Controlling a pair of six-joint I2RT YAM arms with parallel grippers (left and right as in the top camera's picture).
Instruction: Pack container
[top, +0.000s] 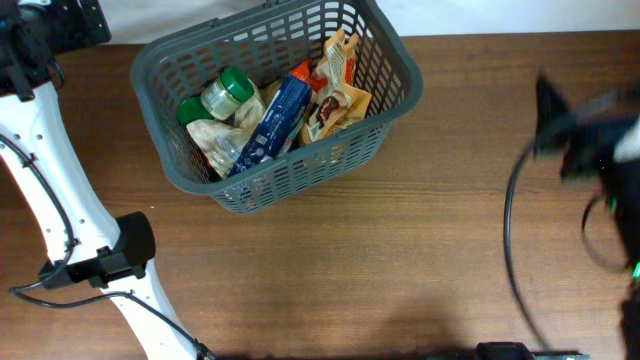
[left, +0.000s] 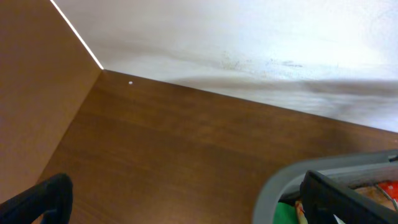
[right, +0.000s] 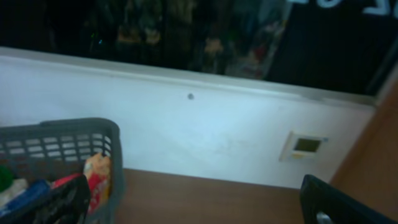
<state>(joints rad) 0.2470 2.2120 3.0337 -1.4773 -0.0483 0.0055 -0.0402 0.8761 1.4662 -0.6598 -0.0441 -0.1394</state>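
While the basket (top: 300, 178) sits toward the far left of the surface (top: 420, 270), packed with a blue tube (top: 278, 110), green-capped jars (top: 232, 88) and snack packets (top: 338, 95), the left end effector (left: 183, 186) is empty, fingers wide apart near its rim; right end effector (right: 193, 186) empty, wide apart too.
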